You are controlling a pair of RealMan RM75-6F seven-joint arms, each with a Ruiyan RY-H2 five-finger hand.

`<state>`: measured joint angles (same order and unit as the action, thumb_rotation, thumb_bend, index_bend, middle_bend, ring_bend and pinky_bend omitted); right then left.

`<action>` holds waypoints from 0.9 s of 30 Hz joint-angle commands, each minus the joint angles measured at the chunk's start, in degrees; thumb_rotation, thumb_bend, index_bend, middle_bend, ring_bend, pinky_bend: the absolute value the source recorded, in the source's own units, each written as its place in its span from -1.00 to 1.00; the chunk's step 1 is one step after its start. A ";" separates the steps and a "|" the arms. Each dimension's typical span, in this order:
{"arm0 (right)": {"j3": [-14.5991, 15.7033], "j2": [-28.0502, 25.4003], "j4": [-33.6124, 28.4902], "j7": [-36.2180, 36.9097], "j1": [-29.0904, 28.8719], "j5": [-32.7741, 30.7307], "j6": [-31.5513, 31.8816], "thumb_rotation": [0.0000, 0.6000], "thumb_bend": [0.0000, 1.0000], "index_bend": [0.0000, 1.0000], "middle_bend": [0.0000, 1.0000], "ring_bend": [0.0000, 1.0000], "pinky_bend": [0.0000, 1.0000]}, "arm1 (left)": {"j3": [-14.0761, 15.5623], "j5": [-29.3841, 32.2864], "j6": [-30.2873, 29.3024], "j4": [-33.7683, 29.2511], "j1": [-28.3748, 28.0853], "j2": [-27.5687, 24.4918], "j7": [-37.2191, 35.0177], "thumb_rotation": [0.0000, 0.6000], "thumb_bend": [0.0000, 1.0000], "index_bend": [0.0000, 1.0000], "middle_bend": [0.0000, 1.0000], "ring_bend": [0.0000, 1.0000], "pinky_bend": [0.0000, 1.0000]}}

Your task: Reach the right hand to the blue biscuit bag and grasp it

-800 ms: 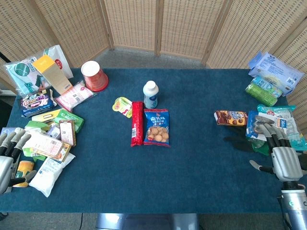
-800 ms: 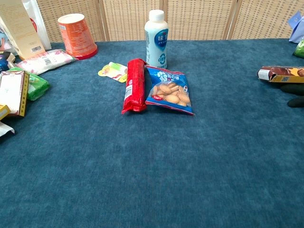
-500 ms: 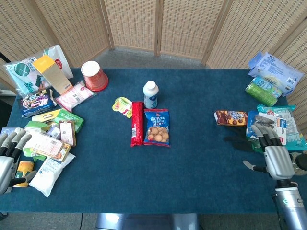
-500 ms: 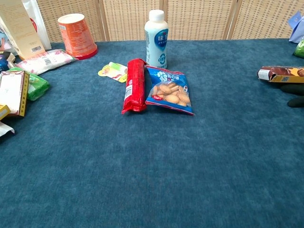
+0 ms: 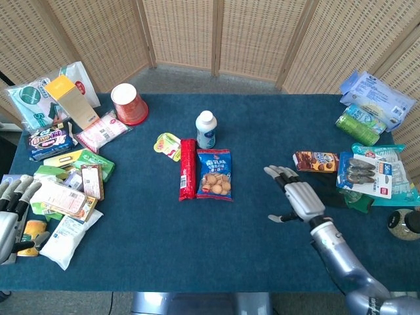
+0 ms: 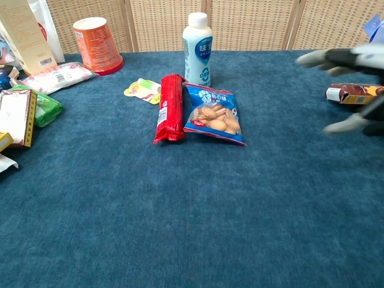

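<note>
The blue biscuit bag [image 5: 214, 174] [image 6: 213, 112] lies flat at the table's middle, tight against a red biscuit roll [image 5: 188, 168] [image 6: 170, 107]. My right hand [image 5: 294, 195] [image 6: 348, 78] hovers open to the bag's right, fingers spread and pointing away from me, well apart from it; it looks blurred in the chest view. At the table's near left edge my left hand [image 5: 12, 213] hovers open beside a pile of snack packs; the chest view does not show it.
A white milk bottle [image 5: 206, 128] stands just behind the bag, a small yellow pack [image 5: 168, 145] to its left. A brown cookie pack [image 5: 315, 161] lies behind the right hand. Snack piles fill the left side [image 5: 65, 190] and right edge [image 5: 374, 174]; a red cup [image 5: 128, 103] stands back left.
My right hand has swung left from the table's right edge toward the middle, now entering the chest view. The left hand and the bag have not moved.
</note>
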<state>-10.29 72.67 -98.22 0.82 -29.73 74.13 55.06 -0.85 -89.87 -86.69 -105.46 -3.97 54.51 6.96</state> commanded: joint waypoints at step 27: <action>-7.87 25.44 18.44 -25.52 -25.37 -37.24 -6.03 1.00 -1.00 -1.00 -1.00 -1.00 -1.00 | -0.85 2.93 2.03 1.60 -0.99 -0.04 -1.70 1.00 -1.00 -0.80 -1.00 -1.00 -1.00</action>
<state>-17.88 97.66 -80.26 -24.34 -54.74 37.31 48.82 -1.70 -86.94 -84.66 -103.85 -4.97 54.48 5.26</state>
